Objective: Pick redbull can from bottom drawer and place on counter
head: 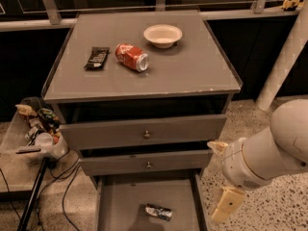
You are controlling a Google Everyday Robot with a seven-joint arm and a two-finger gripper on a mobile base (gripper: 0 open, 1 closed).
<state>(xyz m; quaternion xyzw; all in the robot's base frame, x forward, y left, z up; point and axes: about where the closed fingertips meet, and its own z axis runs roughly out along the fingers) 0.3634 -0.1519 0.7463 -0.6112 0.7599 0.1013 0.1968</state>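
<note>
While the redbull can (159, 211) lies on its side on the floor of the bottom drawer (120, 201), nothing of the pick has been done. The drawer is already pulled out, so the can is open to reach from above. The hand (219, 179) hangs to the right of the drawer, beside the cabinet front, with the can below it and to its left, well apart. Its two pale fingers (228, 203) look spread and empty. Far above the hand and to its left is the bench (192, 71), which carries a red soda can (131, 57) on its side, a white bowl (163, 34) and a dark snack packet (96, 57). By my reading, every step remains: move over the drawer, descend, close on the can, lift it clear, then set it on a bare part of the bench.
</note>
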